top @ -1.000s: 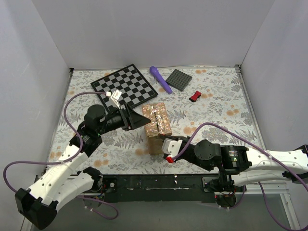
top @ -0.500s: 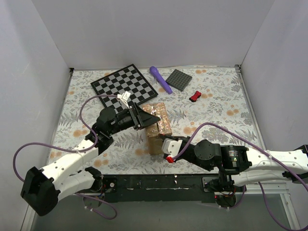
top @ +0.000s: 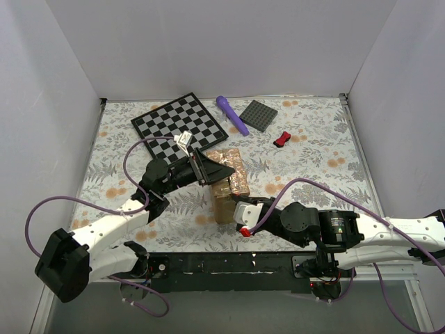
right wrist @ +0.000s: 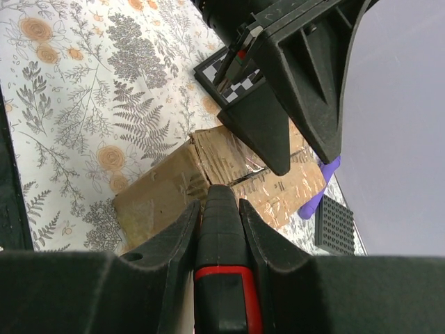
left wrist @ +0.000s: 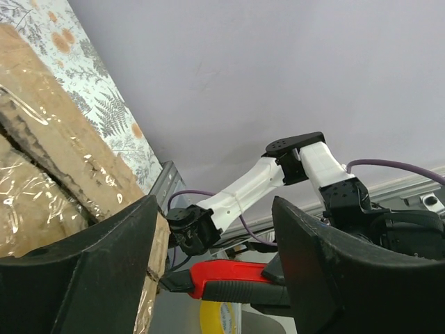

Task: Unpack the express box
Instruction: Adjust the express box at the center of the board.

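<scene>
The express box, brown cardboard under shiny tape, stands mid-table with its top flaps down. My left gripper is open over the box's left top edge. In the left wrist view one finger lies against the box, and nothing is between the fingers. My right gripper is shut on a red and black utility knife. The knife's black tip sits at the near top edge of the box, at the taped seam. The left wrist view shows the knife between my left fingers, farther off.
A chessboard lies at the back left. A purple cylinder, a dark grey studded plate and a small red object lie behind the box. White walls enclose three sides of the floral table.
My left arm has swung right and forward, bringing its open gripper from beside the box to over its left top edge. The right arm and knife have stayed put.
</scene>
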Tool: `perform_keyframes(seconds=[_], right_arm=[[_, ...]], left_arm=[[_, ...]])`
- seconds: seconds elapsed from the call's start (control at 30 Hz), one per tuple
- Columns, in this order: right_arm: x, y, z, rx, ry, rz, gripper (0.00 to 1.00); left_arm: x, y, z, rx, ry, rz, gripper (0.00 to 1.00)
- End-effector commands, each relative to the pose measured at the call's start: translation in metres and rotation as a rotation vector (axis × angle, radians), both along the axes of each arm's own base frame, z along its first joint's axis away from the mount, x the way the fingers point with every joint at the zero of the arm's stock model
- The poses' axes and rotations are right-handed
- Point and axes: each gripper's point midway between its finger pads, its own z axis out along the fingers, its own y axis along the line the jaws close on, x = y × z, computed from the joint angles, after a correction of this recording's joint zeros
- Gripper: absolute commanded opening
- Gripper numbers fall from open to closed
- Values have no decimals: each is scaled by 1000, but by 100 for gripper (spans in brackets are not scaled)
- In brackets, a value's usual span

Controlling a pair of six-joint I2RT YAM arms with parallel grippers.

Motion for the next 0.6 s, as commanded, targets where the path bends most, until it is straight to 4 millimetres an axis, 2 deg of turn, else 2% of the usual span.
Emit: perform_keyframes(seconds=[0.0, 0.03, 0.07, 0.13, 0.17, 0.27, 0.3, 0.4, 0.57], right_arm=[[2, -9, -27, -106, 1, -11, 1], [2, -9, -27, -106, -4, -7, 1], [2, -9, -29, -115, -10, -4, 1], [0, -8, -30, -119, -20, 17, 1], [0, -8, -31, -122, -24, 21, 1], [0, -9, -33, -142, -38, 34, 1], [0, -10, -31, -144, -44, 34, 1], [2, -15, -29, -154, -59, 31, 1], [3, -26, -24, -165, -81, 36, 1]], left_arm=[[-1, -5, 26, -18, -90, -24, 67], [-1, -10, 22, -15, -73, -44, 67], [7, -19, 5, 14, -29, -70, 67], [2, -31, -2, 25, -3, -169, 66], [7, -39, -25, 52, 77, -207, 65], [-1, -48, -39, 49, 115, -306, 61], [0, -51, -52, 68, 150, -316, 61], [3, -51, -72, 130, 168, -303, 57], [5, -47, -85, 194, 159, -267, 54]])
